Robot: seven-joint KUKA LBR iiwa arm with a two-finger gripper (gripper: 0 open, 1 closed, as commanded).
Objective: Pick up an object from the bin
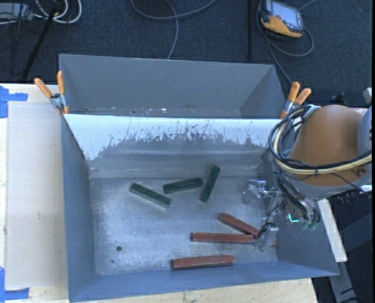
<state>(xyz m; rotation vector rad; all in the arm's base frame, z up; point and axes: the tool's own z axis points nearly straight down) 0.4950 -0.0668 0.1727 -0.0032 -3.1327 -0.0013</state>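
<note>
My gripper (262, 213) is low at the bin's right side and stands open, one fingertip (255, 190) toward the back and the other (269, 235) toward the front. A short reddish-brown bar (238, 224) lies slanted, its right end beside the front fingertip. Just below it a longer reddish-brown bar (220, 237) lies flat, pointing at the same fingertip. Nothing is between the fingers.
A third reddish-brown bar (202, 262) lies near the front wall. Three dark green bars (209, 183) (182, 185) (150, 194) lie spread across the middle of the floor. The arm's orange cover and cables hang over the bin's right rim.
</note>
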